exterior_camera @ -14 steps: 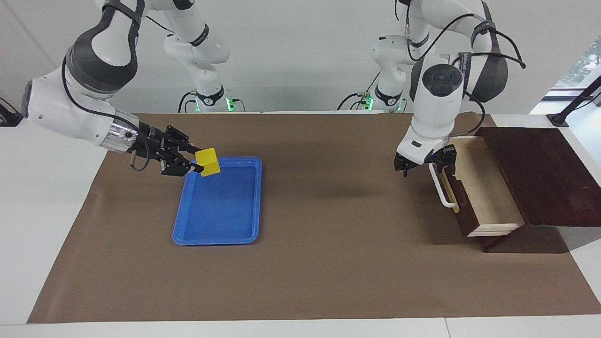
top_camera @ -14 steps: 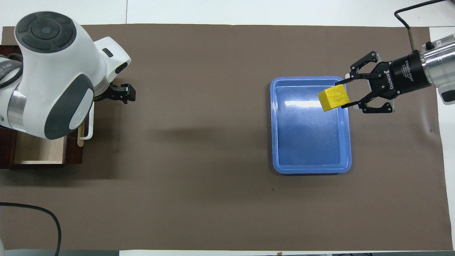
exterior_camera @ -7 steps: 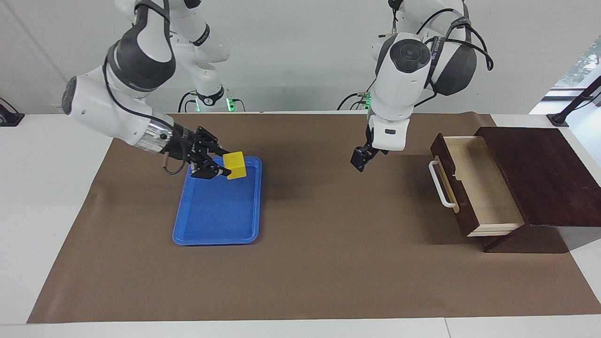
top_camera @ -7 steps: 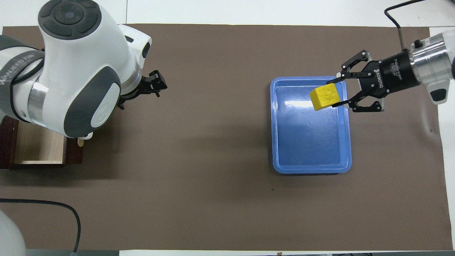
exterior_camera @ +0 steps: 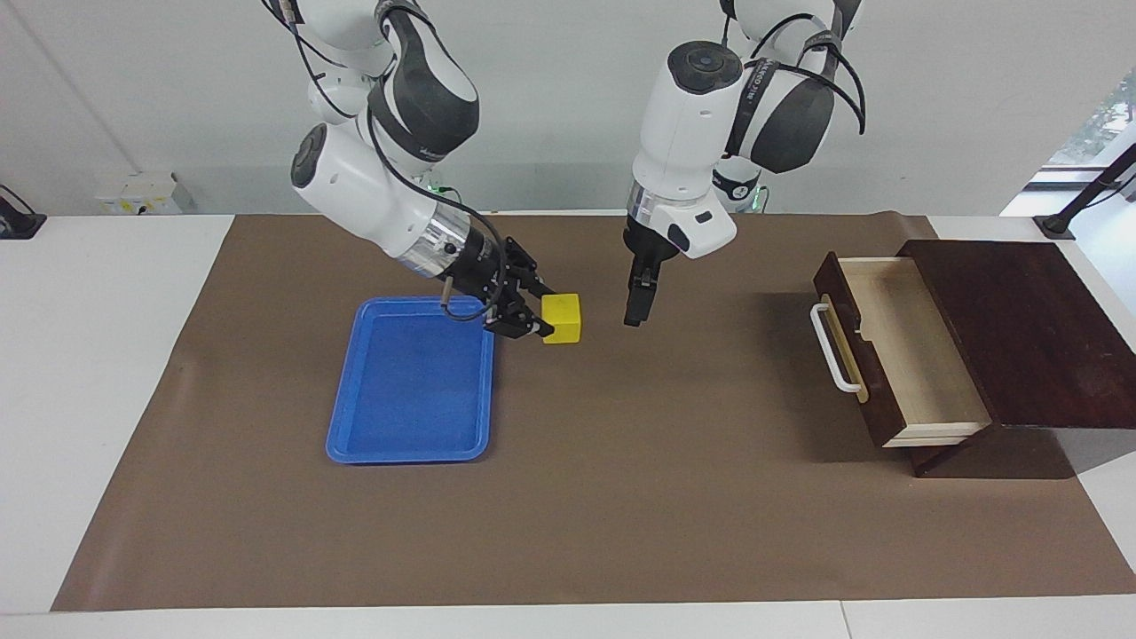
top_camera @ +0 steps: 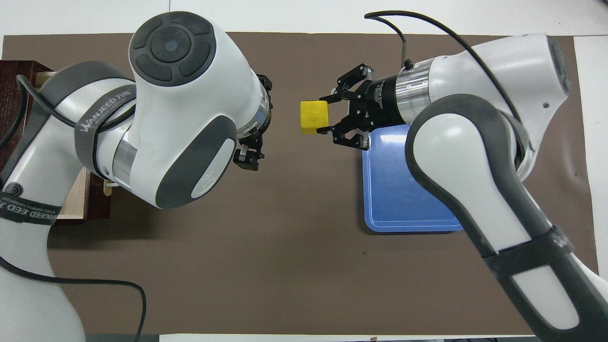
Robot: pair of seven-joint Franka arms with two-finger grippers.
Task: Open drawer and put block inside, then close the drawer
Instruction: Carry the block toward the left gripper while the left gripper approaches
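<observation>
Right gripper [exterior_camera: 538, 317] pinches the block [exterior_camera: 562, 318] between its fingers, held in the air over bare tabletop [exterior_camera: 621, 497] beside the blue tray [exterior_camera: 355, 444], tray at about 8 o'clock from the block in the facing view. Likely a handover: left gripper [exterior_camera: 634, 311] hangs at the block's 3 o'clock, fingers spread, apart from it. Drawer [exterior_camera: 896, 346] stands pulled open, pale inside bare, at the left arm's end, well apart at 3 o'clock, ready to receive.

Versus a second ago: block was over the tray's corner, now clear of the tray toward the middle. Left gripper was at the drawer handle [exterior_camera: 832, 351]; it has swung to mid-table. Drawer unchanged.
</observation>
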